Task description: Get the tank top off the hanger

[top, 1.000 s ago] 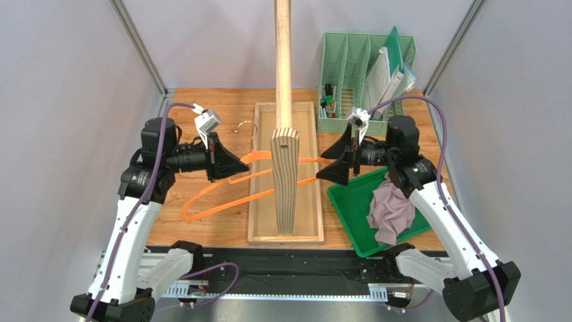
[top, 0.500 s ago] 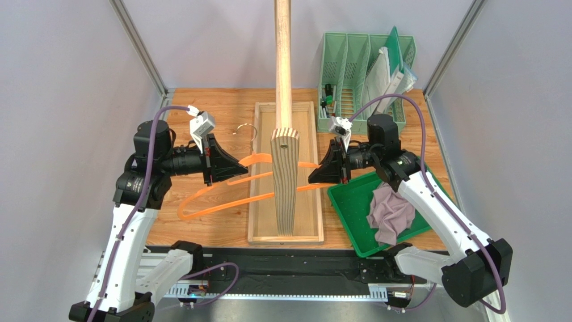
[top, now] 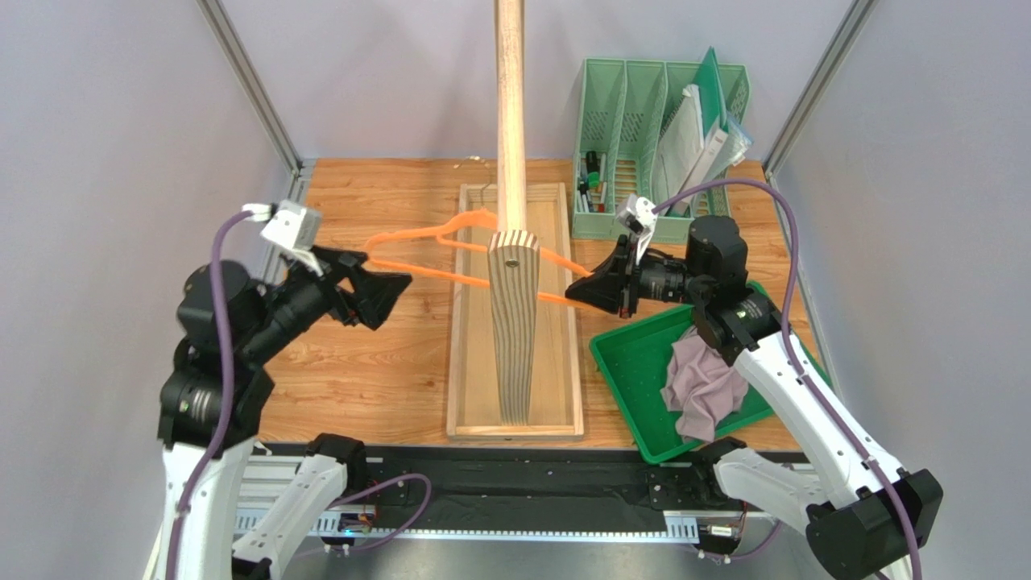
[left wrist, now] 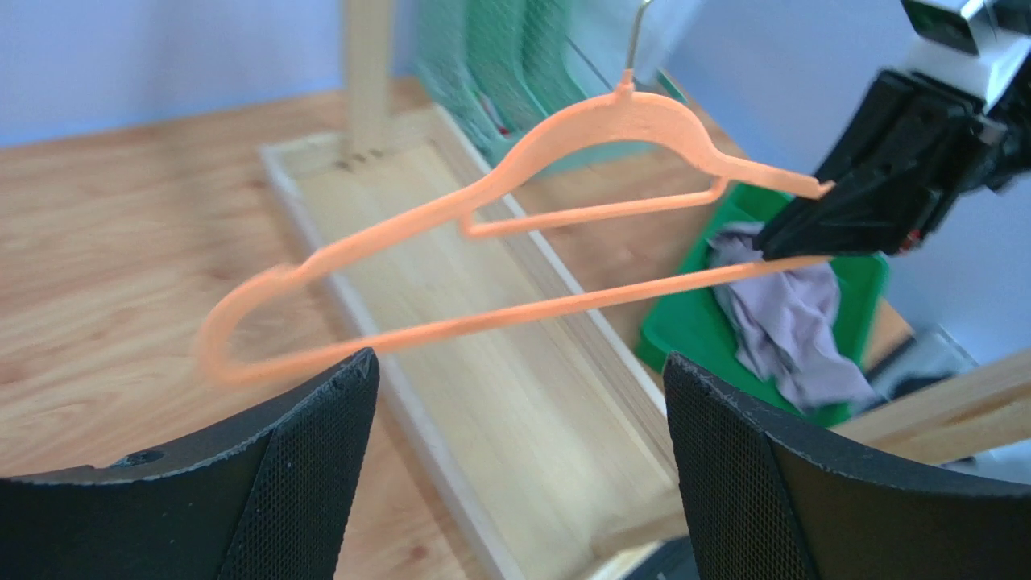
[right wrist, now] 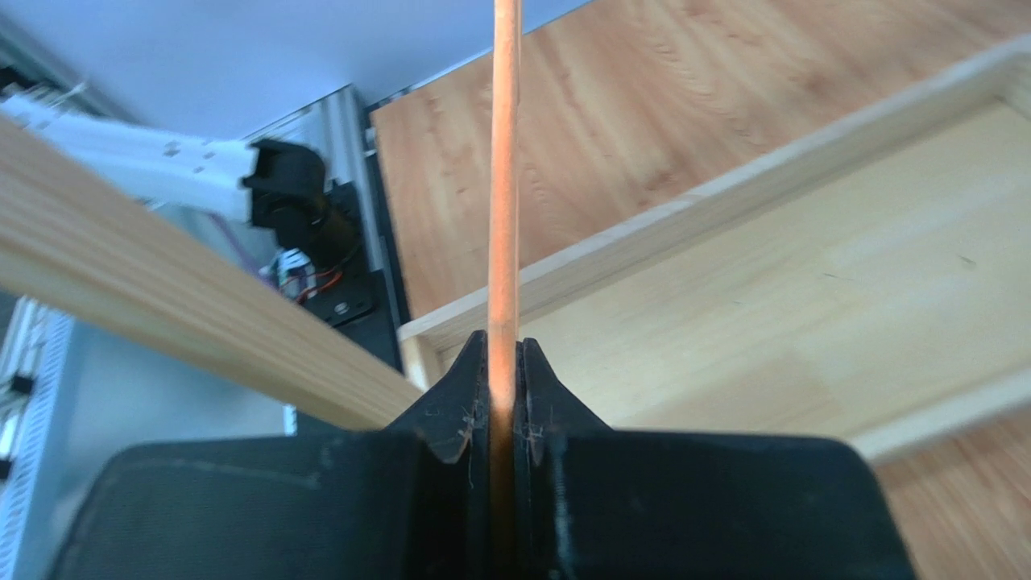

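– Tank top (top: 704,384): where do you see it?

– I find it off the hanger (top: 450,242). It lies crumpled in the green tray (top: 629,363) at the near right of the table (top: 363,363), and one fold hangs over the tray's near rim. The left wrist camera shows the same pale mauve heap inside that tray, well apart from the hanger.

– And the hanger?

– I see it bare and held in the air, tilted. Its silver hook (left wrist: 632,36) points up and away from the left wrist camera. From above, it crosses behind the near post of the wooden rack (top: 513,314). I cannot tell whether it touches the post.

– Who holds it?

– The right gripper (top: 575,293) holds it. My right wrist camera shows the two fingers pressed together, with the thin orange bar clamped between them at the hanger's right end.

– State of the left gripper (left wrist: 518,363)?

– Its fingers (left wrist: 291,471) are spread wide and there is nothing between them. The hanger's left curve is in front of them, near but not touching.

– Anything else on the table?

– The rack's shallow wooden base (top: 466,363) sits at the centre. A green desk organiser (top: 660,121) with papers stands at the far right.
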`<state>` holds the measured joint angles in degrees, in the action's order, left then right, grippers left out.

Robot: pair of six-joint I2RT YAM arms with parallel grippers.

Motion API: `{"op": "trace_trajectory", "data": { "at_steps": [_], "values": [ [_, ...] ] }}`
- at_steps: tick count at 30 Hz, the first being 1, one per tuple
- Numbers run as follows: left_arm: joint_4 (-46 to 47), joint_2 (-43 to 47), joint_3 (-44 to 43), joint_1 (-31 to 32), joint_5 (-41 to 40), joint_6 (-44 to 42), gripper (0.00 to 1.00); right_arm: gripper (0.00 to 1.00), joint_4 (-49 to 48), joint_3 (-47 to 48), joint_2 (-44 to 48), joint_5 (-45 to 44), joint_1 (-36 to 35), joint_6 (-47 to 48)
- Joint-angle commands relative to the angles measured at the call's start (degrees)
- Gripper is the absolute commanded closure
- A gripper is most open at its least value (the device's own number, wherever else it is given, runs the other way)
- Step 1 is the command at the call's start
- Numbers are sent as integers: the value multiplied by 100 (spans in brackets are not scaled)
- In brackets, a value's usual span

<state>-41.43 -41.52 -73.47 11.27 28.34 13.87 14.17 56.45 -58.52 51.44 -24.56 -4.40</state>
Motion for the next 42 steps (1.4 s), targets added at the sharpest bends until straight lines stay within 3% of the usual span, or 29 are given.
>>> {"op": "trace_trajectory", "data": {
  "at_steps": [1,8,13,17,21,25,32,42],
  "values": [
    [-138,653,-203,7,-2075,274,7,100,-284,165,96,-653,572,-165],
    [-260,1023,-264,7,-2368,301,8,100,112,648,-36,-1328,1436,-613],
    [-217,1049,-115,7,-1842,511,8,100,-441,998,52,-1373,1471,-860],
    [-6,1189,280,7,-1262,819,9,100,-66,1796,-212,-1198,1471,-676],
    [345,1260,825,7,-419,1205,9,100,190,2423,-528,-917,1471,-474],
    [487,1278,1071,7,-127,1311,9,100,235,2661,-686,-505,1471,-377],
    [706,1225,1300,7,690,1452,9,100,1428,3048,-1003,769,1462,623],
    [821,1427,1634,7,1392,1479,10,100,2299,3197,-1240,1290,1454,1275]
  ]
}}
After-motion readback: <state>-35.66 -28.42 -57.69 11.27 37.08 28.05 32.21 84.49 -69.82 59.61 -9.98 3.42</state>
